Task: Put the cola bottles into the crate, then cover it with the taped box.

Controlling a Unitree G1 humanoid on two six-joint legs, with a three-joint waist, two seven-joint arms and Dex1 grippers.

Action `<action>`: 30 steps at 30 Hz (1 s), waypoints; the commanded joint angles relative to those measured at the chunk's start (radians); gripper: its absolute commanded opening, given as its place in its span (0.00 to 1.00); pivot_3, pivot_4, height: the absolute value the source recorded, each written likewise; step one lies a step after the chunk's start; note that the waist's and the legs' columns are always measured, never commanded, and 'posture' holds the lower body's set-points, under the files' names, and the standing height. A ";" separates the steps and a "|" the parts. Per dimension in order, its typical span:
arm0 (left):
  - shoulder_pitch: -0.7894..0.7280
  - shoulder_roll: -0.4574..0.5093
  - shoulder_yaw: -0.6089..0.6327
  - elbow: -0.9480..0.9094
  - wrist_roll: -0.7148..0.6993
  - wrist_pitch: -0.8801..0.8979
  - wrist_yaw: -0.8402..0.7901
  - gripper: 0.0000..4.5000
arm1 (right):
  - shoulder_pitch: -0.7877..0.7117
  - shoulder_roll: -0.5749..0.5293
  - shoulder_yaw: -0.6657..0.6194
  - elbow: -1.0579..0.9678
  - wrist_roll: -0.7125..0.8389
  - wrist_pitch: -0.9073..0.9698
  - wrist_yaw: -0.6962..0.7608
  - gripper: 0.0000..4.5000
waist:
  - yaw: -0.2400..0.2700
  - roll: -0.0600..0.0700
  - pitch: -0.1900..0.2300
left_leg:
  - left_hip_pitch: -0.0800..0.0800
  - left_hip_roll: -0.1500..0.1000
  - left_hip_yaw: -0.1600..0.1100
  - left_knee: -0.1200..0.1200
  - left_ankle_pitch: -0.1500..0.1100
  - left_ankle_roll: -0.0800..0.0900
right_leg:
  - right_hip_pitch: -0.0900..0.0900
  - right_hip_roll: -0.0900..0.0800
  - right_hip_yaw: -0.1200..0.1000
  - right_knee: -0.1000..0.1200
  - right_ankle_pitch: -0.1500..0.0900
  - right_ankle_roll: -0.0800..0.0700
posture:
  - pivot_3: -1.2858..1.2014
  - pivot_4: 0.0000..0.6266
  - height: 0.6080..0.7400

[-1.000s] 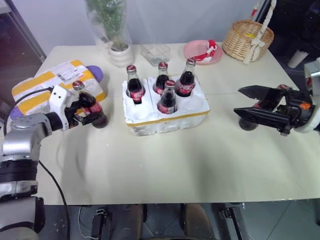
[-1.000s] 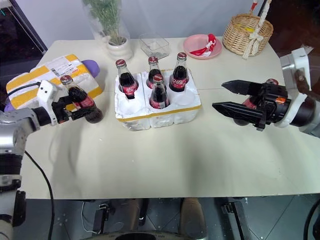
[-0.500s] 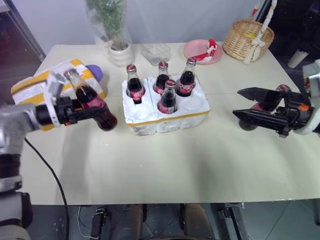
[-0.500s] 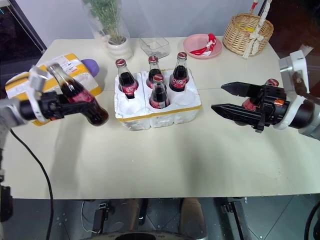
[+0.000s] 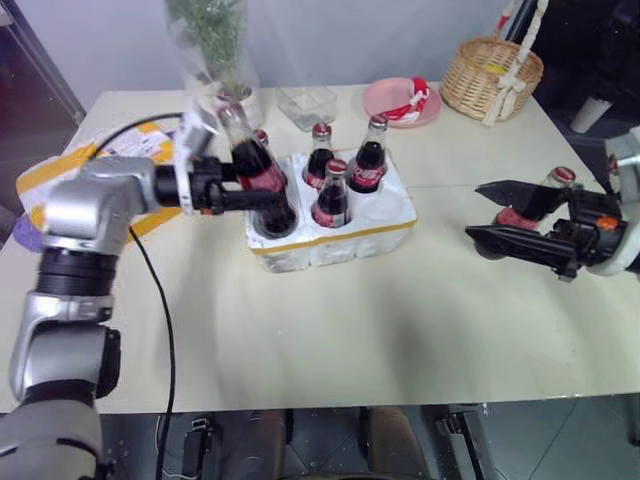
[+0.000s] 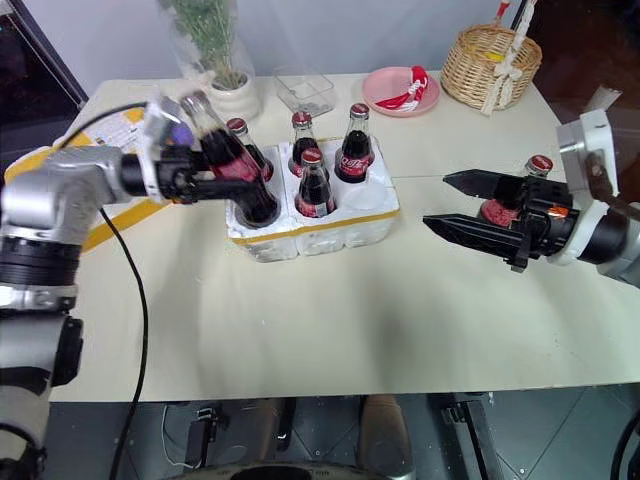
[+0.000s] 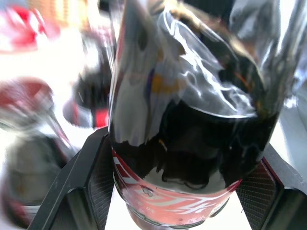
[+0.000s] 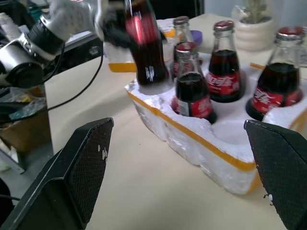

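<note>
The left gripper [image 5: 238,195] pinches a tilted cola bottle [image 5: 255,175] between its fingers above the crate [image 5: 335,238]; the right gripper [image 5: 492,212] fingers are spread.

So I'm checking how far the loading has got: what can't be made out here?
- Whether the held cola bottle has its base in a crate well: the head views leave it unclear, the left wrist view is blurred.
- Lower half of the sixth bottle: hidden behind the right gripper.
- Taped box: mostly hidden by the left arm.
</note>
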 commanded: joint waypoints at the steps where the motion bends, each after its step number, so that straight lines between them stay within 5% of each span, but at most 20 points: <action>1: 0.000 -0.003 -0.034 0.014 0.107 -0.168 -0.007 0.62 | 0.017 -0.004 -0.064 -0.039 0.030 0.003 -0.012 1.00 | 0.004 0.000 0.000 | 0.000 0.000 0.000 0.000 0.000 0.000 | 0.000 0.000 0.000 0.000 0.000 0.000 | 0.52 0.24 0.98; 6: 0.023 -0.067 -0.027 0.004 0.109 -0.155 0.025 0.62 | 0.051 0.011 -0.084 -0.056 0.039 0.001 -0.035 1.00 | 0.009 0.000 0.000 | -0.001 0.000 0.000 0.001 0.000 0.000 | 0.001 -0.001 0.000 0.000 0.000 0.000 | 0.52 0.24 0.98; 10: 0.056 -0.066 -0.008 -0.032 0.097 -0.149 0.018 0.99 | 0.065 0.013 -0.076 -0.069 0.029 -0.009 -0.040 1.00 | 0.008 0.000 0.000 | -0.001 0.000 0.000 0.001 0.000 0.000 | 0.001 0.000 0.000 0.000 0.000 0.000 | 0.52 0.24 0.98; 14: 0.066 -0.006 0.091 -0.107 -0.015 -0.032 -0.024 0.99 | 0.089 0.001 -0.089 -0.079 0.006 -0.015 -0.037 1.00 | 0.006 0.000 0.000 | 0.000 0.000 0.000 0.001 0.000 0.000 | 0.001 0.000 0.000 0.000 0.000 0.000 | 0.52 0.24 0.98; 22: 0.156 0.315 0.350 -0.277 -0.332 0.296 -0.205 0.99 | 0.344 -0.003 -0.346 -0.145 -0.015 0.043 0.055 1.00 | 0.007 0.000 0.000 | 0.001 0.001 0.000 0.000 -0.001 0.002 | 0.001 0.000 0.000 0.001 -0.001 0.000 | 0.52 0.24 0.98; 30: 0.346 0.377 0.341 -0.420 -0.266 0.188 -0.163 0.99 | 0.463 0.109 -0.298 -0.116 -0.199 -0.025 -0.109 1.00 | 0.009 -0.001 -0.002 | 0.003 0.001 0.000 0.002 -0.001 0.002 | 0.006 0.000 0.000 -0.004 -0.002 -0.004 | 0.52 0.24 0.98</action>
